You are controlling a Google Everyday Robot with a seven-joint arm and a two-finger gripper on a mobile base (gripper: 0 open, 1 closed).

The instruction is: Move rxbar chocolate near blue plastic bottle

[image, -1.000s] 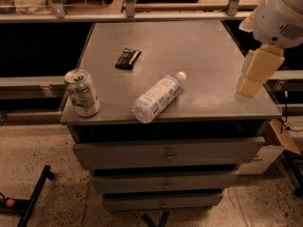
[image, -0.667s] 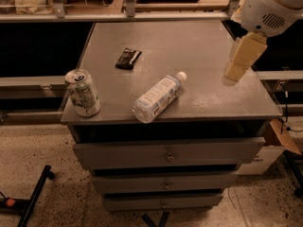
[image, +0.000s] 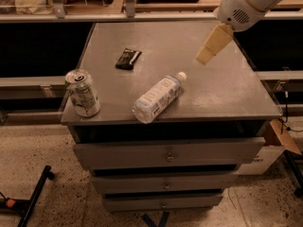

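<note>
Shifted left and farther back since the earlier frame: gripper (image: pixel 204 57), hanging above the right part of the cabinet top (image: pixel 222 91).
Item: rxbar chocolate (image: pixel 128 58), flat on the far-left area of the top, untouched. Nearer, well apart from it: blue plastic bottle (image: pixel 157 97) on its side, cap pointing far-right. Near-left corner: silver can (image: pixel 83 92), upright. Gripper state: cannot tell whether open or closed.
</note>
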